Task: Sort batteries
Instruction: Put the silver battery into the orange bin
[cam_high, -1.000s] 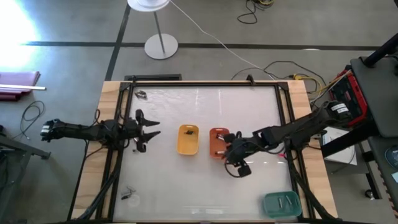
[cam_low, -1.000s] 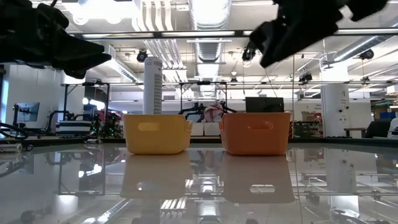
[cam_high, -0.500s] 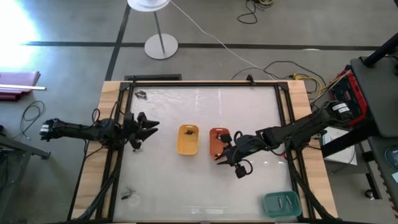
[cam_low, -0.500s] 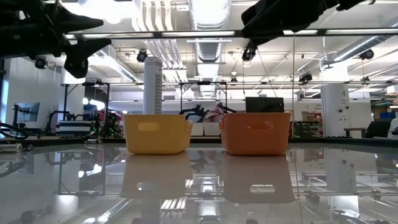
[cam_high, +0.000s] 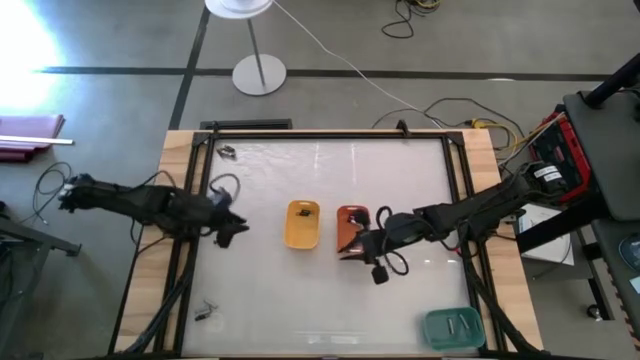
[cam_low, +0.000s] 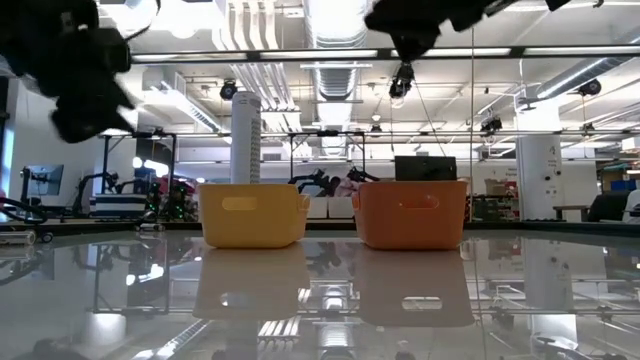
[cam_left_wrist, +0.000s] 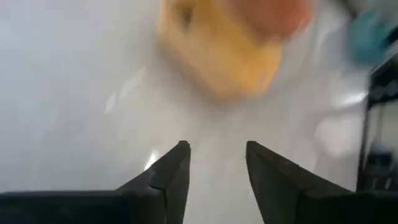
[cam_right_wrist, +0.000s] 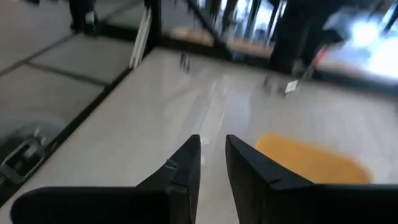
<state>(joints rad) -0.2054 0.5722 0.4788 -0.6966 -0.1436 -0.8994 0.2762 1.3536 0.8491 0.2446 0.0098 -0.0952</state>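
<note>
Two dark robot arms reach in over a white glossy bench framed in pale wood, seen from above. Left tool hovers over the bare bench surface near the left edge, beside the small yellow rectangular tray but apart from it; its wrist view shows the two dark fingers spread with a clear gap and nothing between them. Right tool hangs over the near end of the small orange rectangular tray, which stands just beside the yellow one at the middle of the bench. In its wrist view the fingers stand a little apart, with only a narrow gap, and hold nothing.

Batteries, tiny dark and silvery cylinders, lie scattered. A dark one rests inside the far end of the yellow tray, between the two tools. A small cluster sits at the far left corner of the bench, and another cluster near the front left corner, both well apart from either tool. Two pale ones lie in the teal rectangular tray at the front right corner, well away from the right tool.
</note>
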